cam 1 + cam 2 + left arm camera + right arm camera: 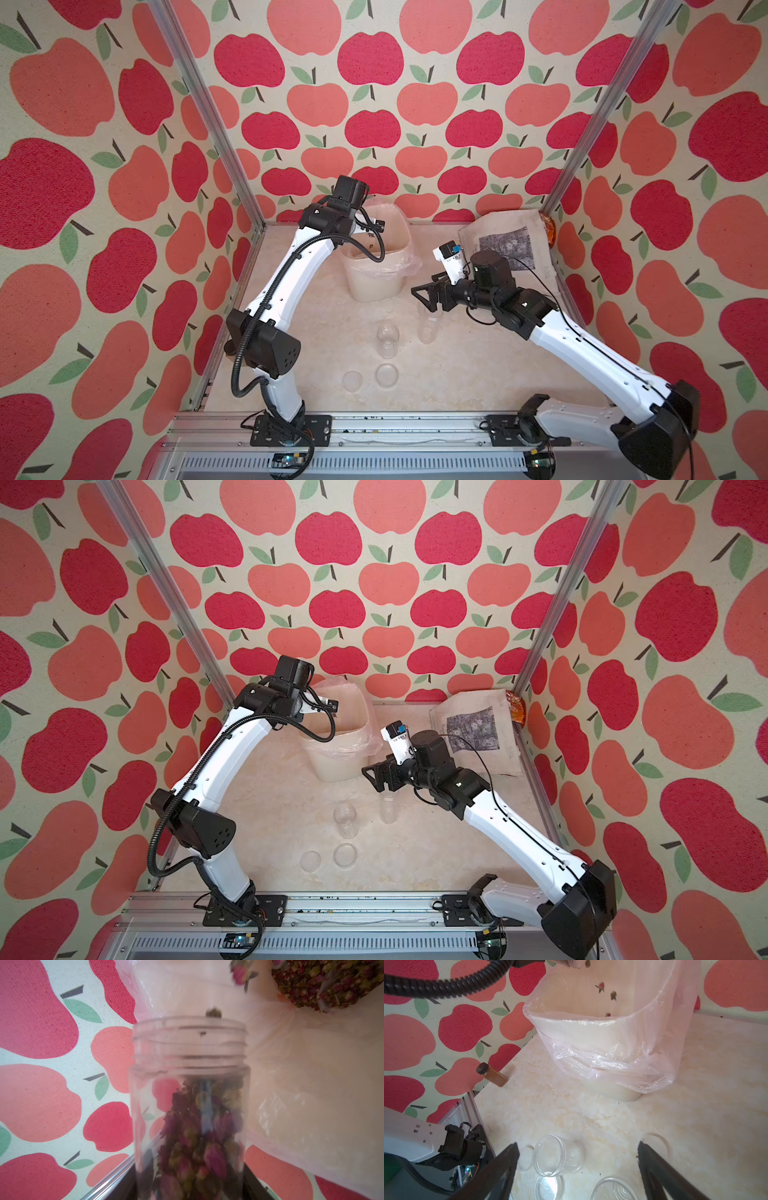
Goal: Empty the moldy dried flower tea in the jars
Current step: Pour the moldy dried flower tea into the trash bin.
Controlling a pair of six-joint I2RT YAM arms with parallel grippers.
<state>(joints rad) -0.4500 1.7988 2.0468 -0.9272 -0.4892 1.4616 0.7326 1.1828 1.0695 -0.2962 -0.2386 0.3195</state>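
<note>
My left gripper (374, 227) (191, 1188) is shut on a clear lidless jar (189, 1084), tipped mouth-first over the cream bin (401, 249) (591, 1028). The moldy dried flower tea (199, 1130), dark pink and green buds, still fills part of that jar. Loose buds (601, 986) are falling and a heap (324, 980) lies in the bin. Two more jars are empty: one (387, 340) (558, 1155) lies on its side, the other (430, 328) (612, 1188) stands upright. My right gripper (424, 297) (578, 1153) hovers open above them, holding nothing.
Three clear lids (352, 380) (387, 375) (656, 1145) lie flat on the marble table near the jars. A brown spice bottle (492, 1076) rests at the table's left edge. A printed paper bag (507, 245) leans in the back right corner. A thin plastic liner (612, 1059) drapes over the bin.
</note>
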